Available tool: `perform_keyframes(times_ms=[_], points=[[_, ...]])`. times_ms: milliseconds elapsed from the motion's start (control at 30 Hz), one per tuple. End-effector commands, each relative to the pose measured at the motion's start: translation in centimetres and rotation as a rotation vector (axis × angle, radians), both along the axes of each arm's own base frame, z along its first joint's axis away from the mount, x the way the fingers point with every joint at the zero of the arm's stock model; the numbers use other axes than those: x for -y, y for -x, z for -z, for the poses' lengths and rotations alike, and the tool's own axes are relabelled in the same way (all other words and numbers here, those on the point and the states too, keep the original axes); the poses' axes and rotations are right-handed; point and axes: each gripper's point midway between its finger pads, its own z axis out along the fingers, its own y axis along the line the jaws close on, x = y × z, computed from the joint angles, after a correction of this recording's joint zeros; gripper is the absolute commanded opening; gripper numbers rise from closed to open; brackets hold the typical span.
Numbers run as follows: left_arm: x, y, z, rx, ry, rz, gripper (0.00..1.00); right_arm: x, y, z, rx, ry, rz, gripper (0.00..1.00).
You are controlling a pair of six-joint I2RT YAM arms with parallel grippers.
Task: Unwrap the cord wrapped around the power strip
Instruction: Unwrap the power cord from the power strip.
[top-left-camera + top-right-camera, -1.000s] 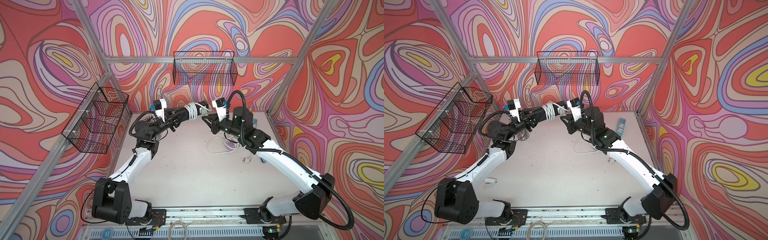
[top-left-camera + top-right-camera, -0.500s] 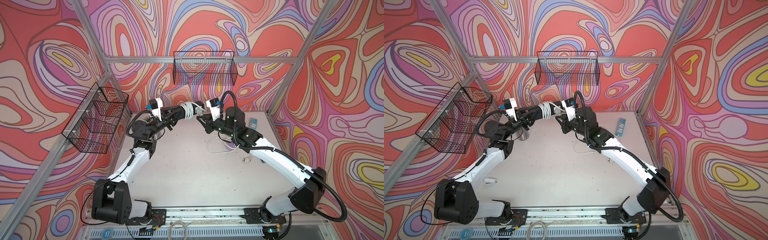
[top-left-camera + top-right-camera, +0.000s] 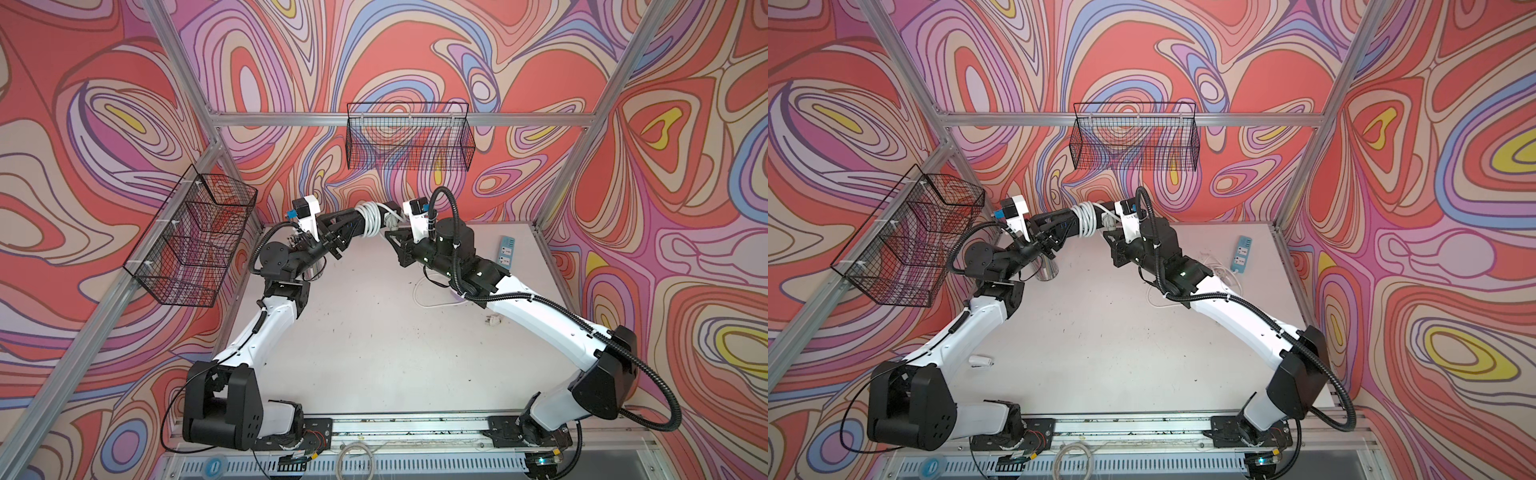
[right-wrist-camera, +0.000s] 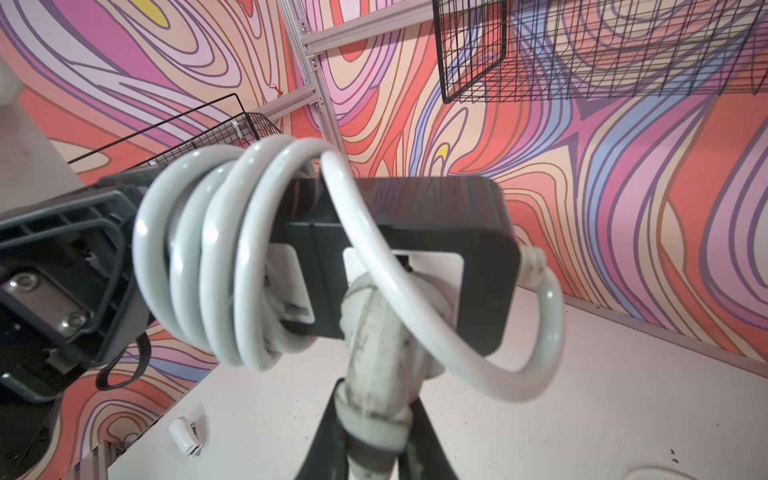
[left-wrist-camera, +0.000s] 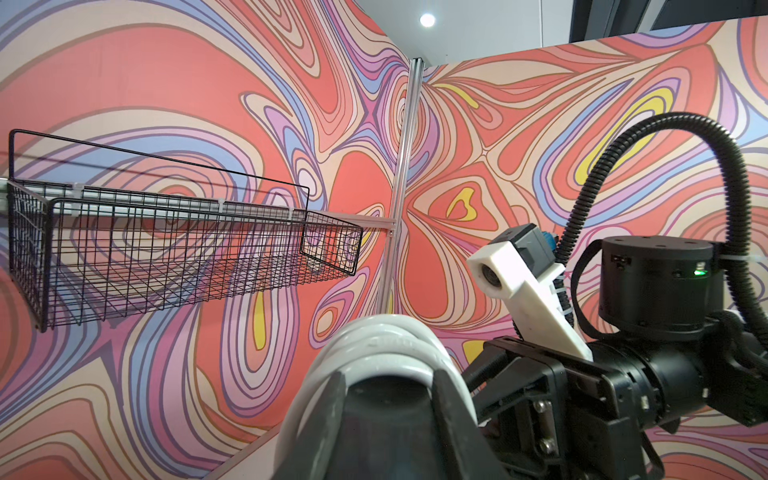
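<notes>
**Strip held aloft between two grippers, cord coiled round it**

The strip (image 4: 415, 216) is a matte black slab with rounded corners. It is raised off the table (image 3: 365, 332) at upper centre in both top views, just below the back basket (image 3: 409, 141). A glossy white cord (image 4: 199, 257) winds round its middle in several tight, round loops. One looser turn crosses its face and bends back at the far end.

The left gripper (image 5: 390, 395) pinches one end of the strip between dark, wedge-shaped fingers. The right gripper (image 4: 376, 432), at lower centre of the right wrist view, is pressed onto the grimy white plug (image 4: 374, 332). The cord hides whether the plug's prongs sit in a socket.

Both baskets are black wire mesh, the side basket (image 3: 191, 245) split into compartments. The wall's swirls show through both.

A shiny metal cup (image 3: 1046, 270) stands beneath the left arm, largely hidden, and its contents cannot be made out. At right on the white, speckled table a blue strip (image 3: 505, 251) lies flat. A thin white cable (image 3: 428, 297) loops out from under the right arm, its far part covered.
</notes>
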Motion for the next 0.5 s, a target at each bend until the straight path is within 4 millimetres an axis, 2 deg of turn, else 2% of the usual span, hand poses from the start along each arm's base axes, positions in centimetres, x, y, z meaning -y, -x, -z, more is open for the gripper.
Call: perform_keyframes(times_ms=[0, 300, 467], points=[[0.4, 1.8, -2.1, 0.106, 0.003, -0.003, 0.0, -1.9, 3.5, -2.7, 0.069, -0.004, -0.12, 0.0], [0.3, 1.9, -2.2, 0.11, -0.007, -0.018, 0.0, 5.3, 1.2, -5.0, 0.077, 0.0, -0.003, 0.0], [0.3, 1.8, -2.1, 0.108, -0.007, -0.02, 0.0, 8.1, -0.1, -5.1, 0.075, 0.007, 0.045, 0.0]])
